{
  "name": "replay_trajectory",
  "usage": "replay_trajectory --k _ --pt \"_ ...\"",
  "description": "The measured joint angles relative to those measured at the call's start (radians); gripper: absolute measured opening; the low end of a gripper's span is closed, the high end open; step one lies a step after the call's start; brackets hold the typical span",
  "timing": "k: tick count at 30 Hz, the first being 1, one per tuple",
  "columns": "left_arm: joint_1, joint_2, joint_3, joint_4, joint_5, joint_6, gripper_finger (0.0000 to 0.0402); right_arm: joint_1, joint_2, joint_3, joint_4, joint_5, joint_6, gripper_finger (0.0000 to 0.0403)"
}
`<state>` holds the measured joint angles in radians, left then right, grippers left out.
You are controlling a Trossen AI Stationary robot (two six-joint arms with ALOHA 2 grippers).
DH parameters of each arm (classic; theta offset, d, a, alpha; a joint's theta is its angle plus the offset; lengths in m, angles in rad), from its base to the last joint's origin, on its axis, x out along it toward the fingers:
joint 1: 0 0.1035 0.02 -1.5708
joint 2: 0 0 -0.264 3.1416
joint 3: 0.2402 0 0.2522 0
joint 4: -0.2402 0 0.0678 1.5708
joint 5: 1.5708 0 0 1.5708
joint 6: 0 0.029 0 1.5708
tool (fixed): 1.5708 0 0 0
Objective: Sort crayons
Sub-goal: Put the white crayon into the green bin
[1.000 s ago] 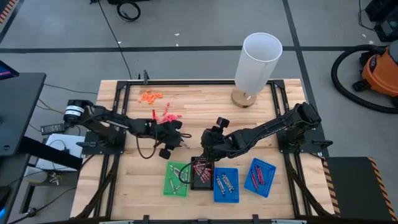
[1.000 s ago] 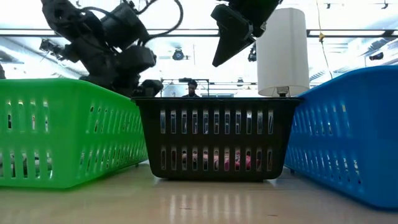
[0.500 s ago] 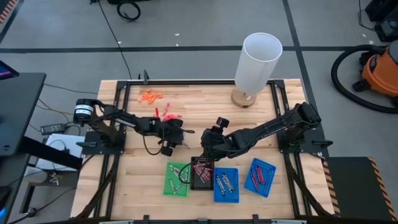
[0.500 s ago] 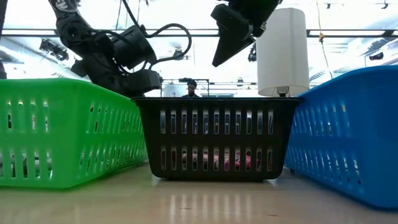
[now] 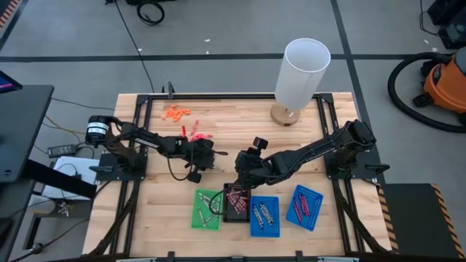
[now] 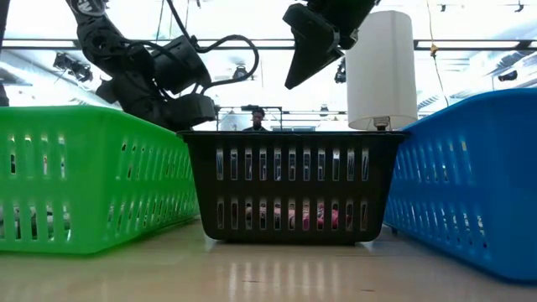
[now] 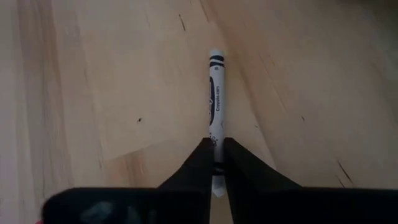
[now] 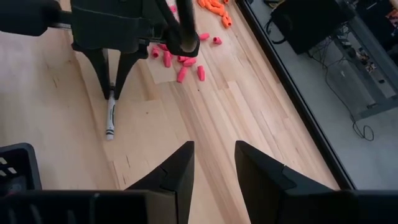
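Note:
A grey-white crayon [image 7: 215, 93] with dark bands lies flat on the wooden table, and my left gripper [image 7: 215, 155] is shut on it. The right wrist view shows the same crayon [image 8: 111, 118] below that gripper's fingers [image 8: 102, 74]. In the high view my left gripper [image 5: 211, 161] is left of the table's middle. My right gripper [image 8: 214, 165] stands open and holds nothing, above the black tray [image 5: 235, 205]. Crayons lie in the green tray [image 5: 207, 210], the black tray and both blue trays [image 5: 265, 216]. My left gripper pinches the crayon's two long sides [image 7: 215, 138] between its two fingers, a little short of one end, which sticks out behind the fingers. The fingers slant down from the table's left side and point along the crayon. The crayon lies flat on the table.
Coral-pink bits [image 5: 198, 135] and orange bits [image 5: 175, 112] lie at the far left of the table. A tall white cylinder [image 5: 300, 73] stands at the far edge. The second blue tray [image 5: 304, 207] is at the near right. A person shows far off in the low view.
My left gripper has gone down toward the table and a little toward the black tray, then kept still. My right arm has kept still.

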<state>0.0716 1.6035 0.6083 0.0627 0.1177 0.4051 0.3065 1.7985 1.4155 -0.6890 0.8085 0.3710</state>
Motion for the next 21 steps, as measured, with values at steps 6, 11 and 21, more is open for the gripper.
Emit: replay_trajectory --k 6,11,21 --pt "0.000 -0.001 0.000 -0.003 0.000 -0.002 0.0011 0.000 0.000 0.000 0.000 -0.013 0.000 0.0124" --pt "-0.003 -0.028 -0.005 -0.025 -0.012 -0.010 0.0013 0.000 0.000 0.000 0.000 -0.016 0.000 0.0124" --pt "-0.037 -0.202 -0.006 -0.091 -0.014 -0.043 0.0013 0.000 0.000 0.000 0.000 -0.018 0.000 0.0124"
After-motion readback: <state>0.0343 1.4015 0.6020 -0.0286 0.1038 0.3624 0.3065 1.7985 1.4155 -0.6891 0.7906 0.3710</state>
